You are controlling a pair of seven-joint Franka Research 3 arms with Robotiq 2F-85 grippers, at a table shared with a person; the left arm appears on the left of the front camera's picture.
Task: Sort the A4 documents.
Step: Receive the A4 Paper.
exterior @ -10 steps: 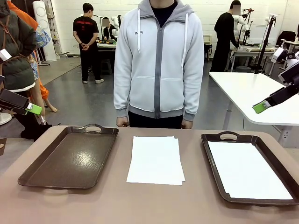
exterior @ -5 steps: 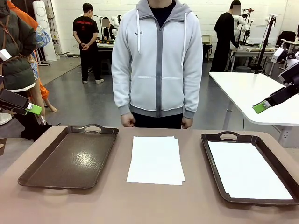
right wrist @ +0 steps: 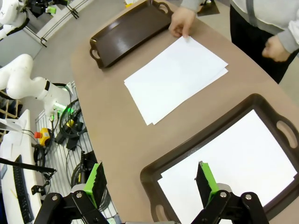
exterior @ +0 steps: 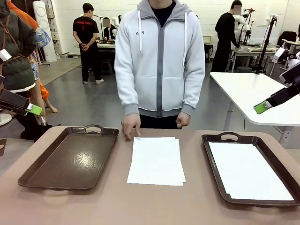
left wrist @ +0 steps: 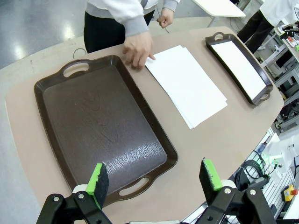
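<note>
- Left side?
- Left gripper (left wrist: pixel 153 177), jaws wide, holding nothing. Left tray (exterior: pixel 70 159) is bare. A person's hand (exterior: pixel 130 125) touches the corner of the A4 documents (exterior: pixel 156 160), stacked mid-tabletop (exterior: pixel 154 201).
- And the right?
- A stack of sheets lies in the right tray (exterior: pixel 220 137). Right gripper (right wrist: pixel 150 180), jaws wide, empty.

Right tray (exterior: pixel 258 202) cropped at frame edge, lower sheets (right wrist: pixel 221 71) mostly covered
</note>
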